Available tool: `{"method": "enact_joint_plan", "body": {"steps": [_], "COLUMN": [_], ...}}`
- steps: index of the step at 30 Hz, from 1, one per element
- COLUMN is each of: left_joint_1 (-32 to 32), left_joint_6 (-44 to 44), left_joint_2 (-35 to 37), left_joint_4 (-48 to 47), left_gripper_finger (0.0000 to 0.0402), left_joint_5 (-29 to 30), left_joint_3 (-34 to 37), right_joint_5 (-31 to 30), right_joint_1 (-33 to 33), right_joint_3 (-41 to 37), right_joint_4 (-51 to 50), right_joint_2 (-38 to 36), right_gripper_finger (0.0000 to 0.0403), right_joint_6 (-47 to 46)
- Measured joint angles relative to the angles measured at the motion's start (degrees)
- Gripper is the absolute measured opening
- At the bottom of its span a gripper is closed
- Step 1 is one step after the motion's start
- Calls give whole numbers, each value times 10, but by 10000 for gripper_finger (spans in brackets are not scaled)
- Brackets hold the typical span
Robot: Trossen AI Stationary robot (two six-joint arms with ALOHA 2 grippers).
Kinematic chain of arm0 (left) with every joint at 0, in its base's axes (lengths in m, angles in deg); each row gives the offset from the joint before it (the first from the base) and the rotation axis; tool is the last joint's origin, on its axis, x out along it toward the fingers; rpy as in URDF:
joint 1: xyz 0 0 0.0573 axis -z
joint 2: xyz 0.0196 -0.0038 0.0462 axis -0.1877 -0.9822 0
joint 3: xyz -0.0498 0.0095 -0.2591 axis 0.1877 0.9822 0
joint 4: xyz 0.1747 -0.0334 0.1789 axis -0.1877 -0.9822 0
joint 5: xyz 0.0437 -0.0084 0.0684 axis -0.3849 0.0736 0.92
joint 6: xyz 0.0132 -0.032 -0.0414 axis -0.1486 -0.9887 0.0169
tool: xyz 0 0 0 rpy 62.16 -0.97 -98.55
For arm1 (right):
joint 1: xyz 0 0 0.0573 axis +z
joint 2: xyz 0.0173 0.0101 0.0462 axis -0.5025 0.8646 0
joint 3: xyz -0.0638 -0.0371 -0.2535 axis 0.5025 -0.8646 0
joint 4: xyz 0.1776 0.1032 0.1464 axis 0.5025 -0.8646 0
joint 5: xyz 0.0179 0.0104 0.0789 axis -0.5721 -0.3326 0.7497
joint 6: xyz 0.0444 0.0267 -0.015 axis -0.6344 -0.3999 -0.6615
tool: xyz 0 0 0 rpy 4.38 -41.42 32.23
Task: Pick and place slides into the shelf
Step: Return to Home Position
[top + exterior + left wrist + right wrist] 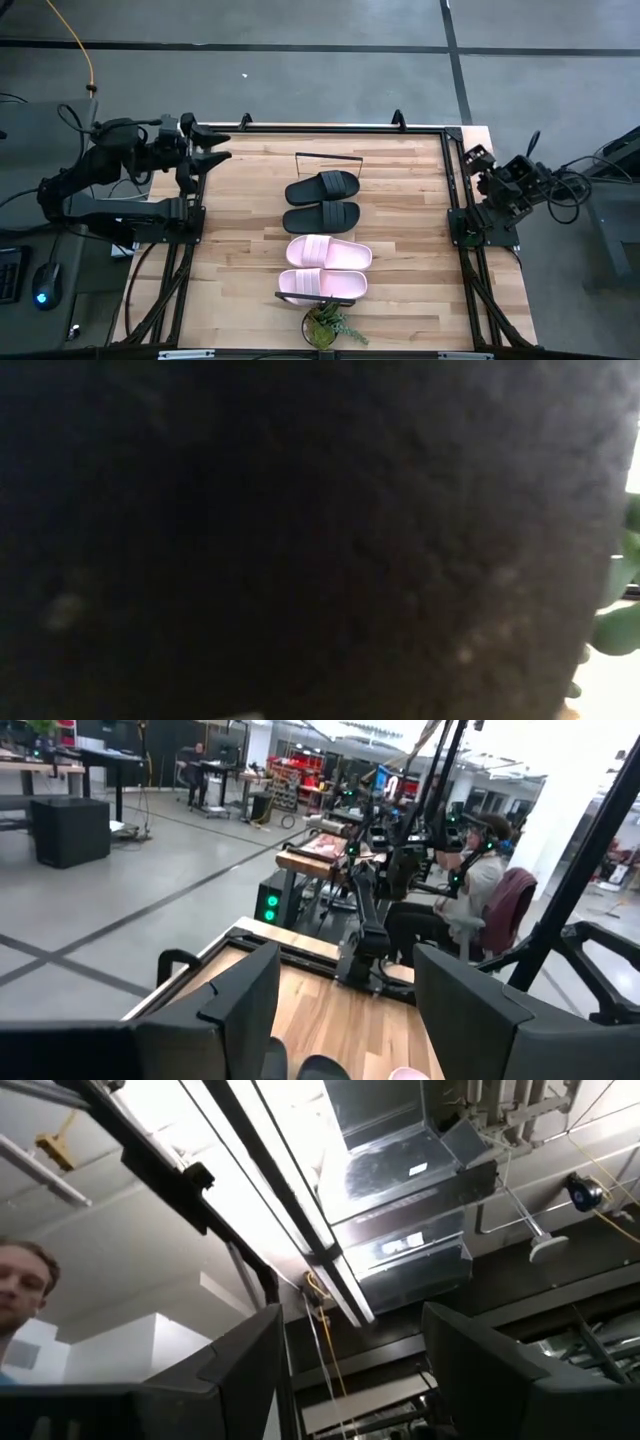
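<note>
You see the left gripper (222, 146) at the table's (400, 260) far left corner, pointing right, fingers apart. The right gripper (350, 1315) sits folded at the far right edge, aimed at the ceiling, fingers apart. Black slides (322, 187) and pink slides (329, 252) line the shelf (328, 157) mid-table. Open tabletop lies on either side of the row.

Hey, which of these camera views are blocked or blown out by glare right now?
Low view: almost wholly covered by something dark close to the lens, only green leaves at the right edge. Right wrist view: pointed at the ceiling, where a light strip glares white. High view: evenly lit, the slides plain to see.
</note>
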Motion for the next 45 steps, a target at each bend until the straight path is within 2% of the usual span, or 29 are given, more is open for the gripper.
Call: {"method": "enact_joint_plan", "body": {"steps": [5, 10, 16, 22, 36, 45], "left_joint_1": [0, 0, 0, 0, 0, 0], "left_joint_6": [-10, -51, -78, -86, -118, -141], "left_joint_2": [27, 67, 115, 153, 222, 259], "left_joint_4": [46, 107, 185, 207, 215, 236], "left_gripper_finger": [211, 211, 211, 211, 211, 211], "left_joint_5": [-3, -17, -34, -33, -31, 1], "left_joint_3": [62, 154, 240, 276, 355, 414], "right_joint_5": [11, 19, 37, 42, 42, 34], "right_joint_1": [0, 0, 0, 0, -1, -1], "right_joint_3": [-17, -48, -118, -186, -183, -186], "right_joint_4": [4, 25, 117, 215, 178, 169], "right_joint_2": [-2, -10, -27, -31, -33, -33], "right_gripper_finger": [231, 231, 231, 231, 231, 231], "right_joint_6": [6, -1, -5, -14, -22, -31]}}
